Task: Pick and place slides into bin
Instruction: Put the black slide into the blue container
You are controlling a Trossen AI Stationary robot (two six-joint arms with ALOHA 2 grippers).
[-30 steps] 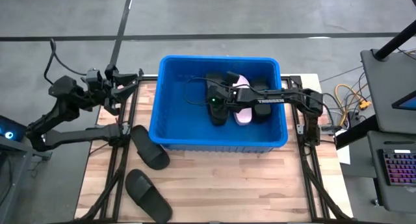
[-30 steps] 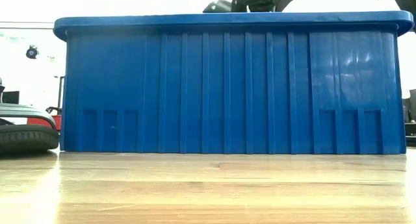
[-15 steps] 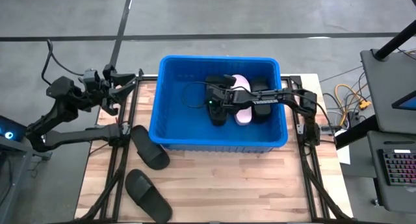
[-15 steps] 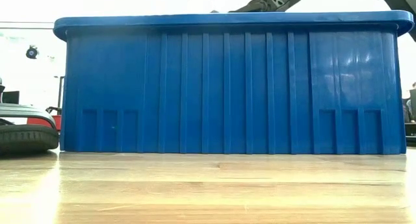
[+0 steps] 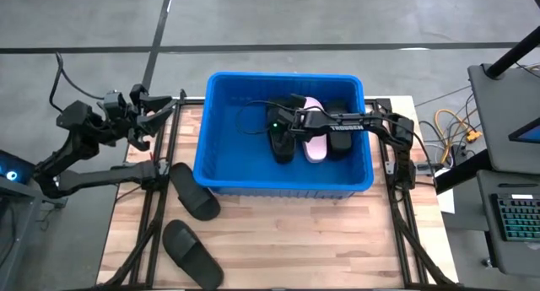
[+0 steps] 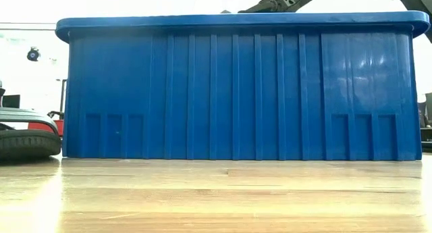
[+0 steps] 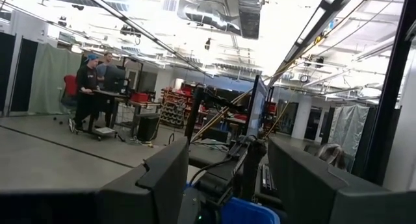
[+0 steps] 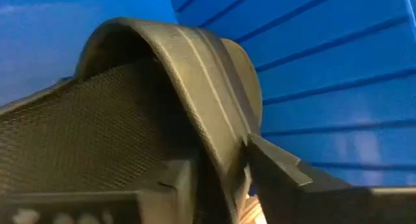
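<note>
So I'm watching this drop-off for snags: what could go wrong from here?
The right gripper sits low inside the bin, its fingers either side of a black slide's strap; lifting out could drag the slide back up. Two black slides lie on the table by the bin's left corner, so reaching them risks bumping the wall.

Between my matt black jaws sits a rubbery matt slide (image 8: pixel 162 87) with mesh-textured footbed, against the bin's (image 8: pixel 338 87) glossy ribbed plastic, the bin itself on the wooden tabletop (image 5: pixel 295 240).

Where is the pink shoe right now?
The pink slide lies inside the blue bin, right of its middle in the high view, between black slides, just under the right gripper.
</note>
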